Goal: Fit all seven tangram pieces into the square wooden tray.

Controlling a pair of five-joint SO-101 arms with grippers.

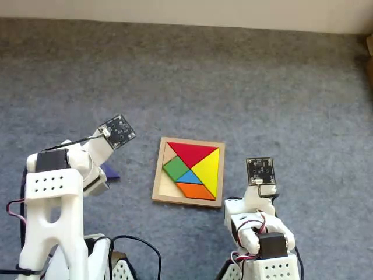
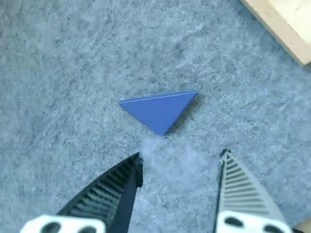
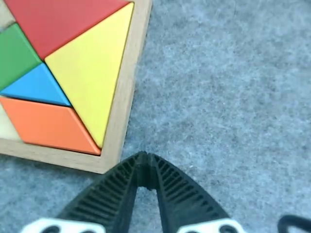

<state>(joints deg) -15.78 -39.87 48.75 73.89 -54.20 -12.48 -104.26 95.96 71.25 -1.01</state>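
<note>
The square wooden tray (image 1: 156, 181) lies mid-table holding a red triangle (image 1: 191, 153), a yellow triangle (image 1: 208, 169), a green piece (image 1: 175, 168), a light blue triangle (image 1: 189, 177) and an orange parallelogram (image 1: 195, 190); bare wood shows along its left side. A dark blue triangle (image 2: 159, 110) lies flat on the carpet left of the tray, partly hidden under the left arm (image 1: 111, 172) in the high view. My left gripper (image 2: 180, 162) hovers open just short of it, touching nothing. My right gripper (image 3: 146, 167) is shut and empty, beside the tray's near right corner (image 3: 109, 162).
Grey carpet covers the table all round. The tray's corner (image 2: 286, 24) shows in the left wrist view, off to one side of the blue triangle. Both arm bases stand at the near edge, with cables (image 1: 137, 248) between them.
</note>
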